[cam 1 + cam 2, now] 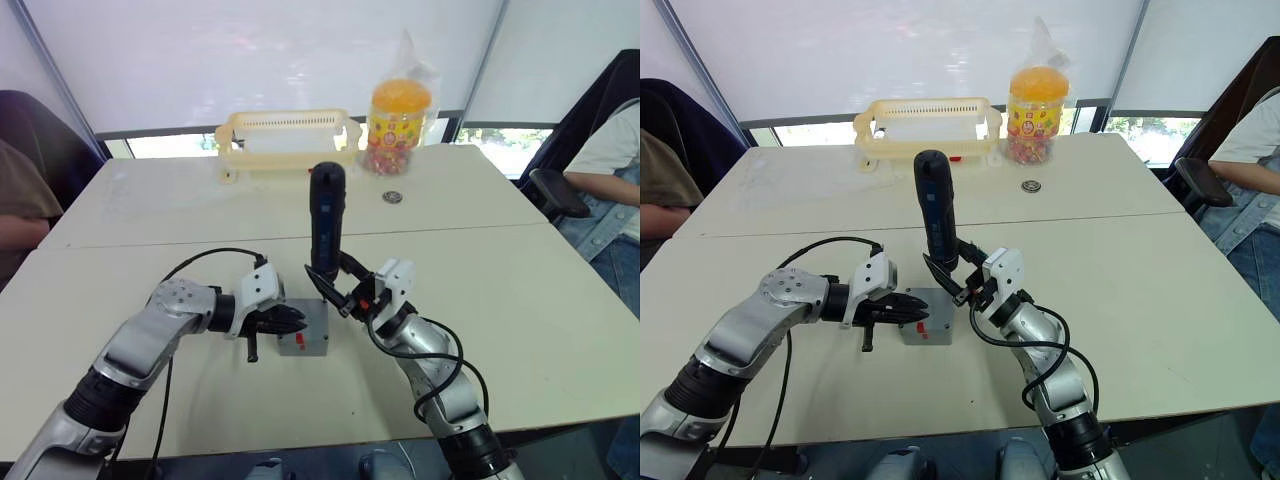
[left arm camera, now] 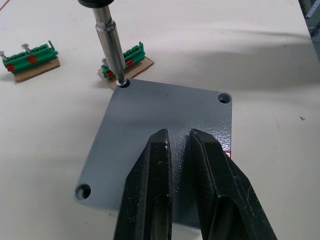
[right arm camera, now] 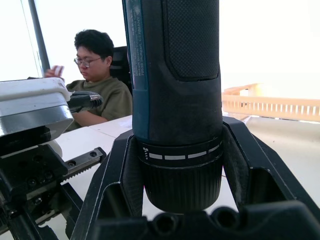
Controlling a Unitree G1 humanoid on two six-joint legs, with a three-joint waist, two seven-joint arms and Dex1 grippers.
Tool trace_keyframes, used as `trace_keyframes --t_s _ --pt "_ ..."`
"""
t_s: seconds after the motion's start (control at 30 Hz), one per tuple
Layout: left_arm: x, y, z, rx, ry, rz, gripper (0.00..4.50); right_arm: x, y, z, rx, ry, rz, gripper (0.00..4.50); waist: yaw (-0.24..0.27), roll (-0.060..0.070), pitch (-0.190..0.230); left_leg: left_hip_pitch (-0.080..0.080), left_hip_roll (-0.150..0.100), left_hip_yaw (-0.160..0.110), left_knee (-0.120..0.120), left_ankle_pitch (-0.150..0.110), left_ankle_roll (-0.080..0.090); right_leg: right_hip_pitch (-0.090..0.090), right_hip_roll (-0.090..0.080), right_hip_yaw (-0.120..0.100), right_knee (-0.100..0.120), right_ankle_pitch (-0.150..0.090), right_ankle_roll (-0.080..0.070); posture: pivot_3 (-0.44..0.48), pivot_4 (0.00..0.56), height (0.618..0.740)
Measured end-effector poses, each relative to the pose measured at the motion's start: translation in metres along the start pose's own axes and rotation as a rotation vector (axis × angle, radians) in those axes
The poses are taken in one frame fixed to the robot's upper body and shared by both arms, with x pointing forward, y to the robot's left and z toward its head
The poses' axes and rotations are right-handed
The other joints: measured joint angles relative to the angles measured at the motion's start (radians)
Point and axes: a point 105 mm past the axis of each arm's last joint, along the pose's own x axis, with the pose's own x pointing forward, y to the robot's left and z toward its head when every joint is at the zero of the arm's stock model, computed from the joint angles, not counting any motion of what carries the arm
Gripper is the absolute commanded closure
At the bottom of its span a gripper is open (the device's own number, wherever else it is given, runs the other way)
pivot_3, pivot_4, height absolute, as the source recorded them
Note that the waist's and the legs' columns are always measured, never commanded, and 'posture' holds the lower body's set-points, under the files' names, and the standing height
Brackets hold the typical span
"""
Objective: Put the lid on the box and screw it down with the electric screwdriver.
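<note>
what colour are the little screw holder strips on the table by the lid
Green, with red marks, on brown card backing. The strips show best in the left wrist view, beside the lid.

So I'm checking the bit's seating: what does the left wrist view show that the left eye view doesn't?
The left wrist view alone shows the metal bit meeting a corner hole of the lid, two other holes without screws, and two green screw holders beyond. The left eye view shows the right gripper holding the electric screwdriver upright, plus the yellow basket and candy jar. Both show the left gripper resting shut on the lid.
</note>
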Motion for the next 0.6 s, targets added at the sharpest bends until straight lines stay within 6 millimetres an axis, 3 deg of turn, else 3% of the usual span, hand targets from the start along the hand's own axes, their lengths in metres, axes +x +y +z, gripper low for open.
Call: trace_keyframes --t_s 0.17,0.6 --pt "-0.0001 -0.0007 -0.0019 -0.004 0.006 0.0 3.86 -0.0008 -0.0009 -0.0042 0.006 0.014 -0.001 2.75 0.0 -0.001 -0.002 0.015 0.001 0.0 -0.009 -0.001 0.001 0.014 0.0 -0.001 -0.009 -0.007 0.001 0.0 0.15 0.74" --pt "-0.0001 -0.0008 -0.0041 -0.01 0.009 0.008 3.86 -0.0005 -0.0011 -0.0062 0.009 0.019 0.001 2.75 0.002 -0.001 -0.005 0.016 0.001 -0.001 -0.012 -0.001 0.001 0.014 -0.001 0.0 -0.009 -0.007 0.0 0.0 0.15 0.74"
